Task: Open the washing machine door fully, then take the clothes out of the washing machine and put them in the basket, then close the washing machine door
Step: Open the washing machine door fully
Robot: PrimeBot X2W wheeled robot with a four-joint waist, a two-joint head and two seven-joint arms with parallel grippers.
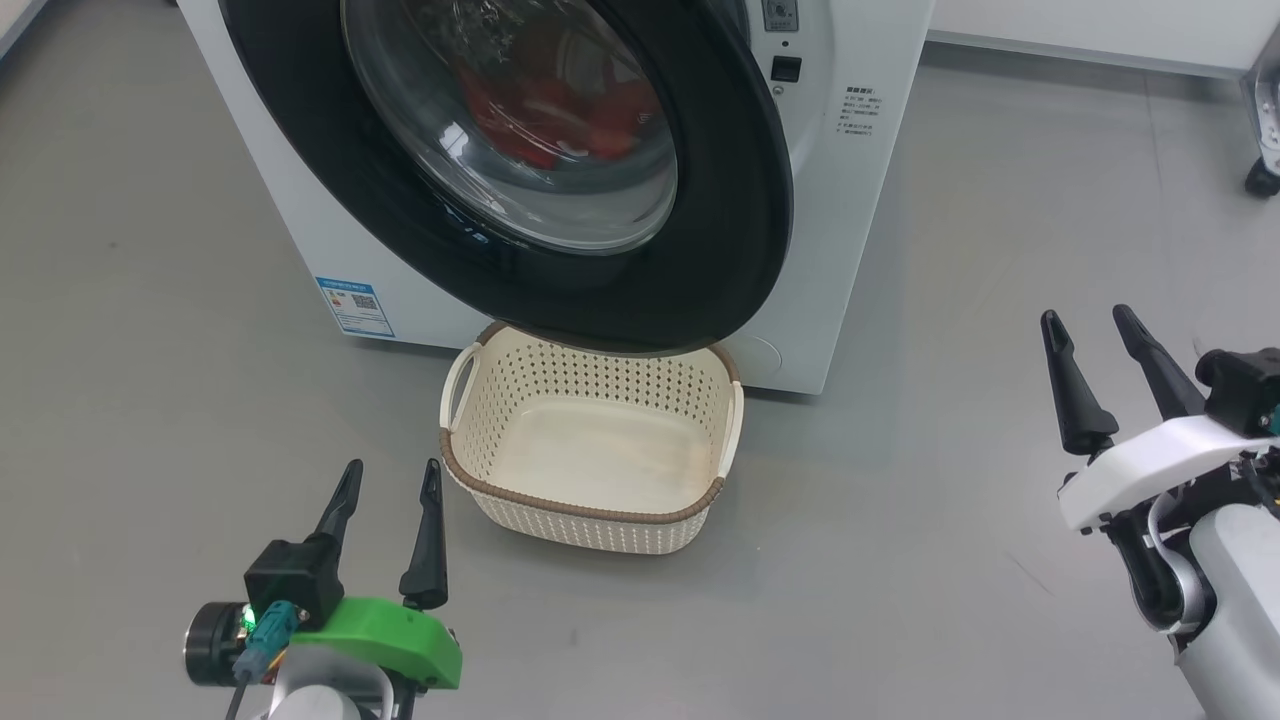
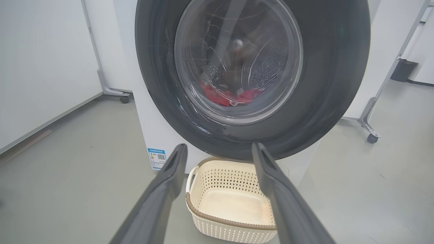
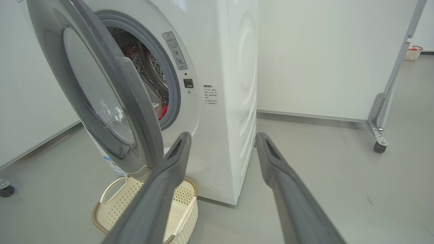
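Note:
The washing machine (image 1: 850, 200) (image 3: 234, 101) stands ahead with its door (image 1: 720, 200) (image 2: 332, 84) (image 3: 135, 112) swung partly open, its free edge out from the front panel. Red clothes (image 1: 560, 120) (image 2: 220, 96) (image 3: 163, 111) lie inside the drum, seen through the glass and through the gap. The cream basket (image 1: 700, 500) (image 2: 230, 220) (image 3: 112, 210) sits empty on the floor right below the door. My left gripper (image 1: 391, 476) (image 2: 218, 150) is open, low and left of the basket. My right gripper (image 1: 1085, 318) (image 3: 223, 139) is open, off to the right of the machine, holding nothing.
Grey floor (image 1: 150, 350) spreads on both sides of the machine. A white partition on castor wheels (image 3: 379, 147) (image 2: 372, 138) stands to the right. Another castor (image 2: 124, 99) sits behind the machine on the left. A blue label (image 1: 354, 305) marks the machine's lower front.

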